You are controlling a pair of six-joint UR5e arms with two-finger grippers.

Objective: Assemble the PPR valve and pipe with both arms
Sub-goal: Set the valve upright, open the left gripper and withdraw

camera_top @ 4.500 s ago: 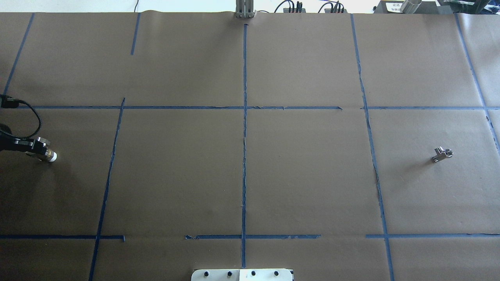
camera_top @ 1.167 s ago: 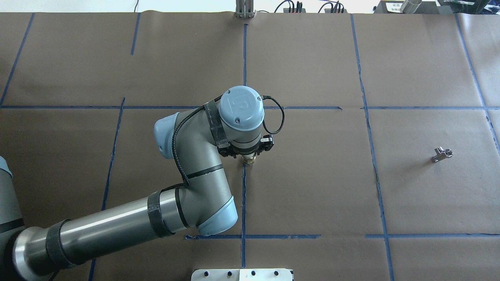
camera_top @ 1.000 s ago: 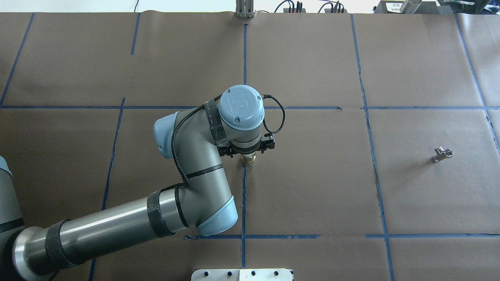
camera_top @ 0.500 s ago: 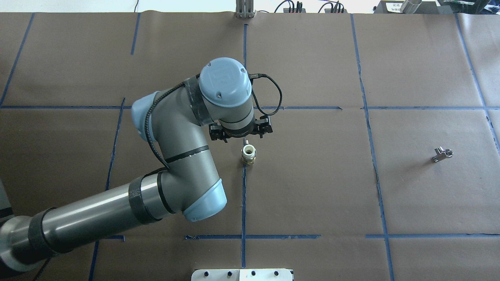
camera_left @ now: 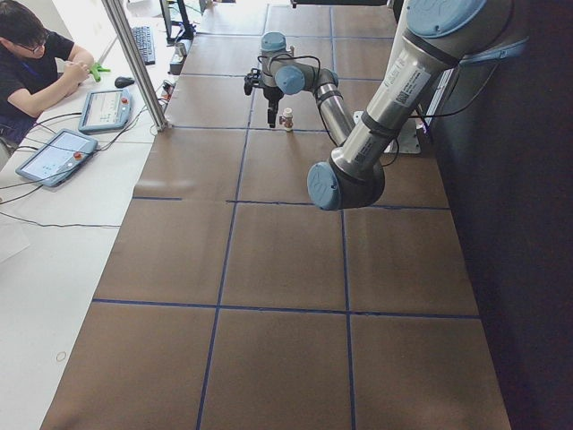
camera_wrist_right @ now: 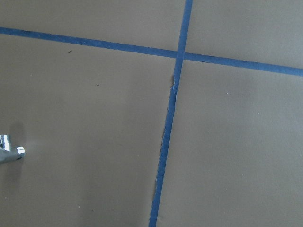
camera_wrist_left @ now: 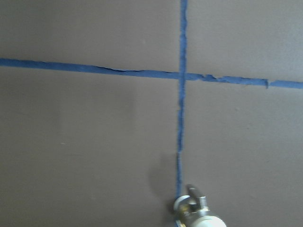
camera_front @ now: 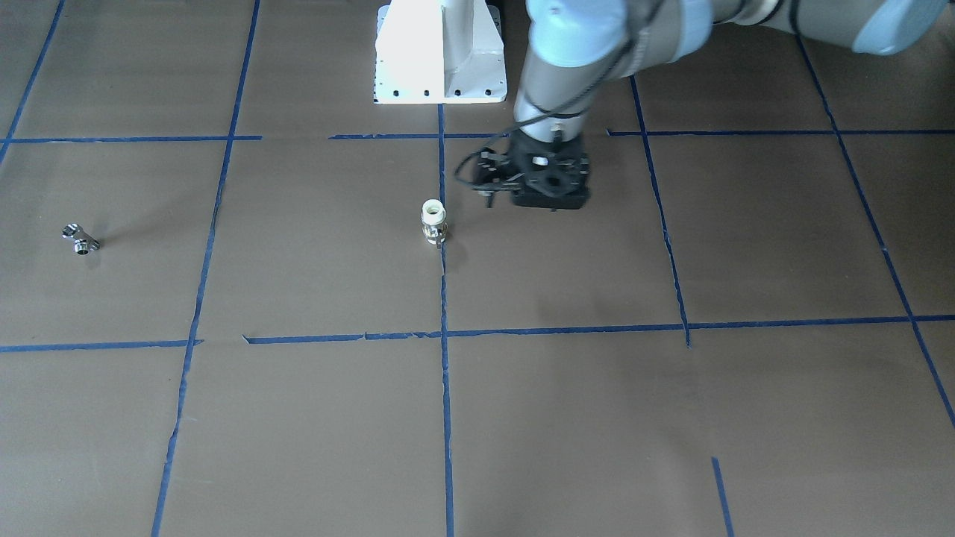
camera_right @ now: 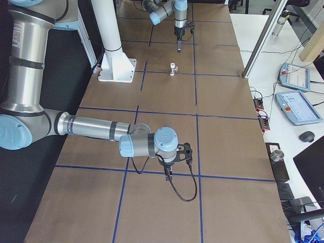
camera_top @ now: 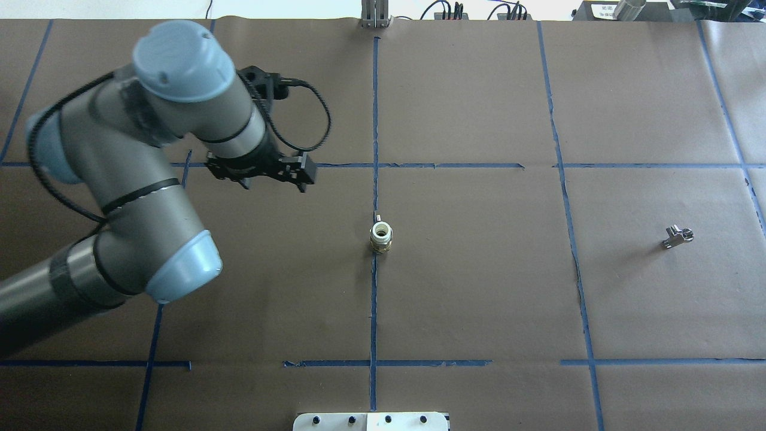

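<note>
Pipe fitting (camera_top: 381, 236) upright on counter (camera_top: 479, 287), on centre tape line (camera_top: 373, 299), unheld. Left hand (camera_top: 261, 175) released, empty, well apart. Valve piece (camera_top: 678, 235) far off, untouched (right hand (camera_right: 168, 174): empty, open or closed cannot tell). Joining not begun.

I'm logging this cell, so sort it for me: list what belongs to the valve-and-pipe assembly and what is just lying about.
Belongs to the job:
- white-and-brass fitting, standing on the centre tape line
- small silver metal part, alone on the robot's right side
- left gripper
- right gripper

Just lying about:
- tablet pendants, mouse and metal cup on the white side bench
</note>
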